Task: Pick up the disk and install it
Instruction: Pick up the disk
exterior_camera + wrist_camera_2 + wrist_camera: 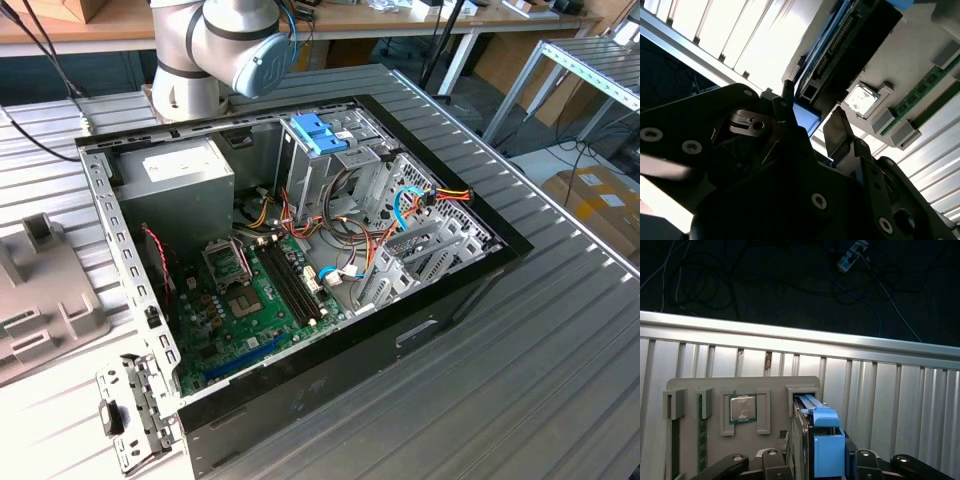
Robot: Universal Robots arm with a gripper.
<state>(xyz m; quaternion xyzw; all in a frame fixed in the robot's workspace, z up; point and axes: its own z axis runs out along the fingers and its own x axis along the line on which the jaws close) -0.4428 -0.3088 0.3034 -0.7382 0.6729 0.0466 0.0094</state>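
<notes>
A: Spotted the disk (821, 440)?

B: Yes. Standing on edge in the end slot of the grey holder (715, 386), bright blue tab end poking out of the slot. Seen side-on in the second wrist view too: disk (860, 45) dark-bodied with a light-blue frame, lodged in the same holder (920, 50).

A: And the gripper (818, 464)?

B: Right at the holder's disk slot, set about the blue tab end in both wrist views; gripper (810, 120) dark and close to the lens in the second. As for the jaws, part open, not clenched on the disk.

A: Anything else in the holder?

B: A square processor chip (742, 407) seated in a pocket just beside the disk slot. Green memory sticks (702, 440) in narrow slots past the chip, toward the holder's other end.

A: Underneath the holder?

B: A ribbed metal counter (890, 390), its edge near the holder. Beyond that, a dark floor (765, 280) with a power strip (852, 252) lying on it.

A: From the exterior view?

B: An open computer case (320, 400) lying on the counter, to the exterior view's right of the holder (50, 300). Inside, an exposed motherboard (250, 300) and a tall metal drive cage (298, 175) topped by a blue latch piece (318, 132). Robot arm (235, 45) also to the exterior view's right of the holder, farther back.
</notes>
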